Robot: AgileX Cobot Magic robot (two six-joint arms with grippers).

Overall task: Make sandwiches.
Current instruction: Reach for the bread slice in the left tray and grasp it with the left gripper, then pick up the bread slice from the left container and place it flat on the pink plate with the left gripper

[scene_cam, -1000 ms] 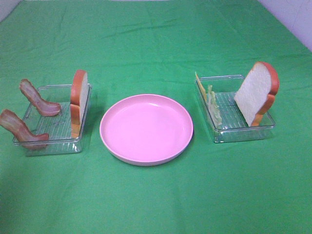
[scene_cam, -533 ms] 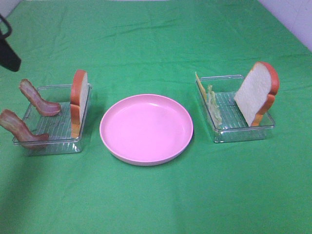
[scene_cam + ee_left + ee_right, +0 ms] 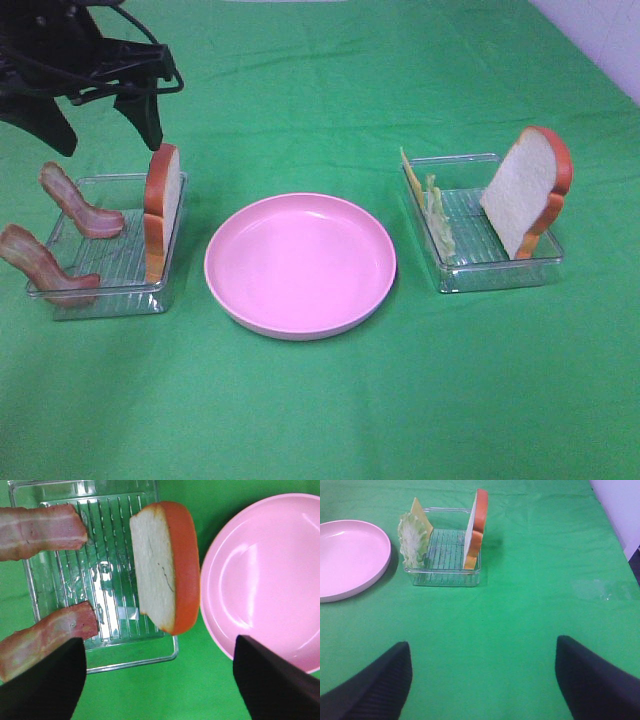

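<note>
- Left pincer (image 3: 108,143): jaws set wide apart, nothing held. It hangs above the back edge of the left tray (image 3: 120,300).
- Left bread slice (image 3: 163,205): white face, orange-brown crust, standing on edge against the tray wall nearest the plate. In the high view its top crust lies just under 1 of this pincer's fingers (image 3: 148,115). The wrist view shows it in the gap ahead of the 2 fingers, apart from both.
- Bacon: 2 reddish-brown strips. The far bacon strip (image 3: 75,200) and the near bacon strip (image 3: 40,262) lean over the tray's outer wall, on the far side of the left pincer from the plate. Neither touches the bread.
- Plate (image 3: 300,265): round, pink, on the green cloth (image 3: 320,420) just beside the left tray, off to the pincer's inner side.
- Right pincer (image 3: 481,670): jaws set wide apart, only cloth between them. It is outside the high view.
- Right tray (image 3: 442,577): well ahead of the right pincer and apart from it.
- Right tray contents: right bread slice (image 3: 476,530) leaning at the outer end. Lettuce leaf (image 3: 412,545) and yellow cheese slice (image 3: 422,512) stand at the end nearest the plate.
</note>
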